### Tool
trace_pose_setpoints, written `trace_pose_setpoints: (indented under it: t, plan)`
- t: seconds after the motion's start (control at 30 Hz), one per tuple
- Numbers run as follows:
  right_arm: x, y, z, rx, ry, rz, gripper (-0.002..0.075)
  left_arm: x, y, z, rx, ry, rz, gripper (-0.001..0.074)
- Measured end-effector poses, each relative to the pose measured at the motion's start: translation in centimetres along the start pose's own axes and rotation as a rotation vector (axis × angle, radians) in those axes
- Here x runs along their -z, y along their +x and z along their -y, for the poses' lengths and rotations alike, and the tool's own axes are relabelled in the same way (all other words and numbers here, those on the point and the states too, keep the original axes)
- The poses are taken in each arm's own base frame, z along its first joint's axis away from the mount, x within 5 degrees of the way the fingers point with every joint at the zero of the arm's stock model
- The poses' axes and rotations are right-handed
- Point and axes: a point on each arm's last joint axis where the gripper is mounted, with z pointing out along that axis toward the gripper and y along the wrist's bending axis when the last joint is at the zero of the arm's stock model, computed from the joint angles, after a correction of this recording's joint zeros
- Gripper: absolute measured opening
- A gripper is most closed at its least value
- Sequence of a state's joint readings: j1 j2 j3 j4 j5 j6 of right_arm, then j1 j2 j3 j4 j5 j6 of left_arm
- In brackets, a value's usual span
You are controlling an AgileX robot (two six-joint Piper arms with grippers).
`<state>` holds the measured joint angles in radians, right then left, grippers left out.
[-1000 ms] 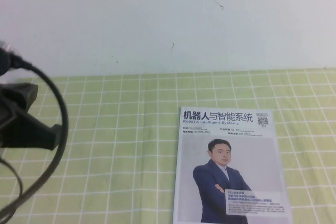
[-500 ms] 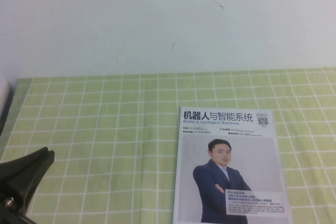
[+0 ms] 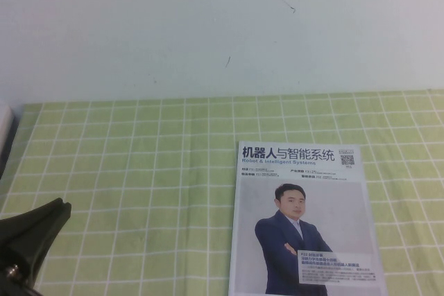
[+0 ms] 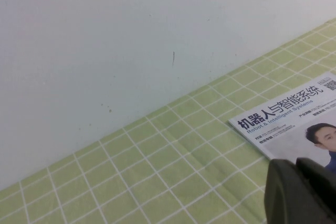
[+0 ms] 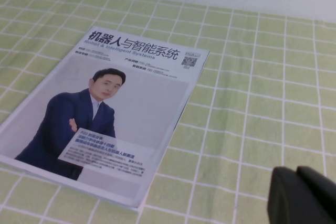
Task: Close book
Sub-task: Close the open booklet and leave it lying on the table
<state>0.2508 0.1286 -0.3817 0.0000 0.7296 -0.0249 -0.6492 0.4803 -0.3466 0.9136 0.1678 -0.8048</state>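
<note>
The left gripper sits well to the left of the book, low over the table and apart from it. In the high view only its dark body shows, at the lower left corner. Its wrist view shows the two dark fingers pressed together with only a thin seam between them, holding nothing, and the book's near top corner lies just beyond their tips.

A green cloth with a white grid covers the table, running under the book and out past it on both sides. Behind the book's top edge rises a white wall with a few thin dark marks.

The book lies flat on the cloth, closed, front cover up. The cover has a Chinese title with "Robot & Intelligent Systems" beneath it, a QR code in its upper right corner, and a man in a navy suit with his arms crossed.

The right gripper is seen only in its own wrist view. It is to the right of the book, over bare cloth and clear of the cover, with its fingers drawn together and holding nothing.
</note>
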Motion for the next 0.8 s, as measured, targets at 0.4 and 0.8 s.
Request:
trace_pose_setpoints:
  t: [0.4,0.8]
  plan:
    - [0.0,0.0,0.0,0.000,0.000,0.000,-0.0003,0.6,0.3,-0.6,0.047,-0.054,-0.031,-0.0004]
    - [0.0,0.0,0.0,0.000,0.000,0.000,-0.0003,5.5,2.5,-1.7,0.100,-0.163,-0.091,-0.0004]
